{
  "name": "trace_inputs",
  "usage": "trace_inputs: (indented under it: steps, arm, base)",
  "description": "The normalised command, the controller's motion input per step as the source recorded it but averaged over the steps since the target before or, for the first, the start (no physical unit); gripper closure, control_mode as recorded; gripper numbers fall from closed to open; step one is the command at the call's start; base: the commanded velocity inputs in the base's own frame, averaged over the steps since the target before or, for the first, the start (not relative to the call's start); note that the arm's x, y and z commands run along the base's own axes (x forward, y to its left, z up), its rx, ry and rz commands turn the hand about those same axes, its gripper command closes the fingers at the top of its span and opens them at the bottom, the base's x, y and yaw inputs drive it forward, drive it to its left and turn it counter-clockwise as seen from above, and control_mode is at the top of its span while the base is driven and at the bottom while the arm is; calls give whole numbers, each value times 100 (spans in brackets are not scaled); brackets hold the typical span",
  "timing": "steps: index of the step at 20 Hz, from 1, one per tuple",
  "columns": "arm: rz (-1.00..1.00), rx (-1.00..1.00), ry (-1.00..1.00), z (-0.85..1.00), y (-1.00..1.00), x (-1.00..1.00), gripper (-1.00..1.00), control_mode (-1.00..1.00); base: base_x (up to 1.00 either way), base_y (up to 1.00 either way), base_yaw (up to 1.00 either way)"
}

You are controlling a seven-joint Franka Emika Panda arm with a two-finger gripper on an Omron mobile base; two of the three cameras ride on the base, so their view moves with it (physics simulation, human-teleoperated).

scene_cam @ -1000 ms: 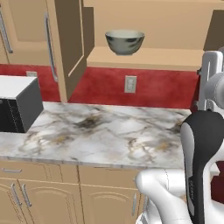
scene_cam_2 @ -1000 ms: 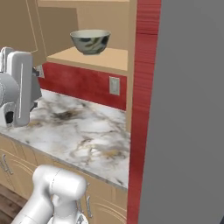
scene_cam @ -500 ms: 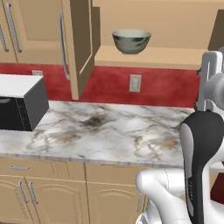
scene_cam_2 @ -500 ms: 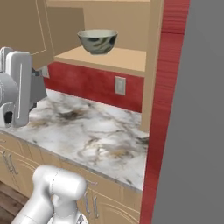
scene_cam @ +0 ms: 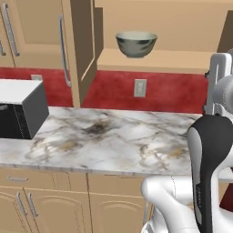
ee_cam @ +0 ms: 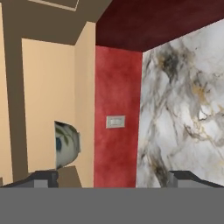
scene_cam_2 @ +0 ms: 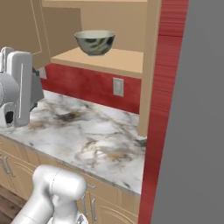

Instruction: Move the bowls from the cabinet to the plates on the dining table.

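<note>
Showing 1 bowl (scene_cam: 136,43) on cabinet (scene_cam: 150,61) shelf | hand (ee_cam: 113,179) spread, holding nil

Grey-green bowl (scene_cam: 136,44) (dark markings, pale inside) sits upright on the open cabinet (scene_cam: 150,61) shelf — alone.

A rendered home kitchen is showing here: a tan wooden wall cabinet (scene_cam: 54,41) with 1 door standing open is hanging over a red backsplash (scene_cam: 168,91) bearing a wall outlet (scene_cam: 140,88). A marble counter (scene_cam: 113,141) is running above tan drawer fronts (scene_cam: 68,200), with a microwave (scene_cam: 20,109) sitting at the left.
</note>
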Motion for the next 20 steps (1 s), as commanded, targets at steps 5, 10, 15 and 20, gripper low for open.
trace_inputs:
  steps: [5,10,15,20]
  arm:
    - [0,0,0,0,0,0,-100,100]
    - [0,0,0,0,0,0,-100,100]
    - [0,0,0,0,0,0,-100,100]
    - [0,0,0,0,0,0,-100,100]
  base:
    - [62,6,1]
    - [43,0,16]
    - [27,0,22]
    - [30,0,20]
